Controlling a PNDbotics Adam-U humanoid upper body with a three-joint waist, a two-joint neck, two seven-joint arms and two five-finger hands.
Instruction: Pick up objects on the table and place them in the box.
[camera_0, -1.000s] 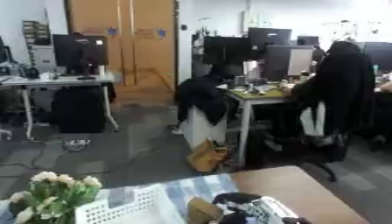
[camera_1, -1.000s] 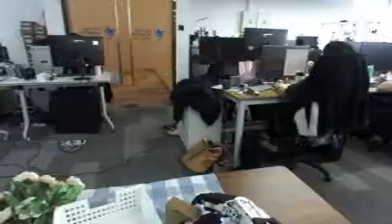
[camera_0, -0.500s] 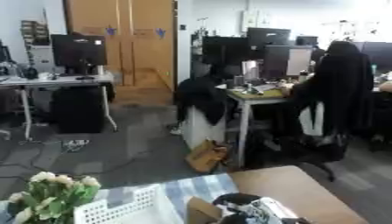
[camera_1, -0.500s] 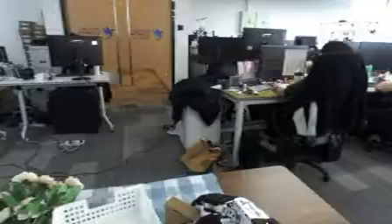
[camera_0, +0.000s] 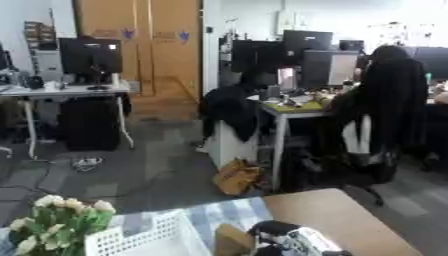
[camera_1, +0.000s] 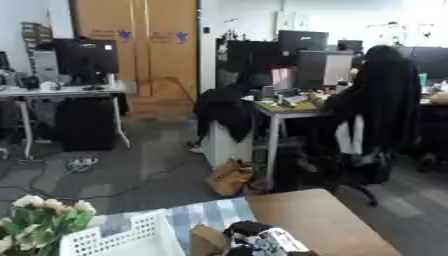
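Only the far strip of the wooden table shows along the bottom edge. A white slatted basket stands at the lower left of it. Right of the basket stands a small brown cardboard-coloured thing. Beside that lies a dark and white heap that I cannot make out. Neither of my hands shows in either view.
A bunch of pale flowers stands left of the basket. A blue-and-white checked cloth covers the table's left part. Beyond the table lie grey floor, desks with monitors, office chairs and a brown bag on the floor.
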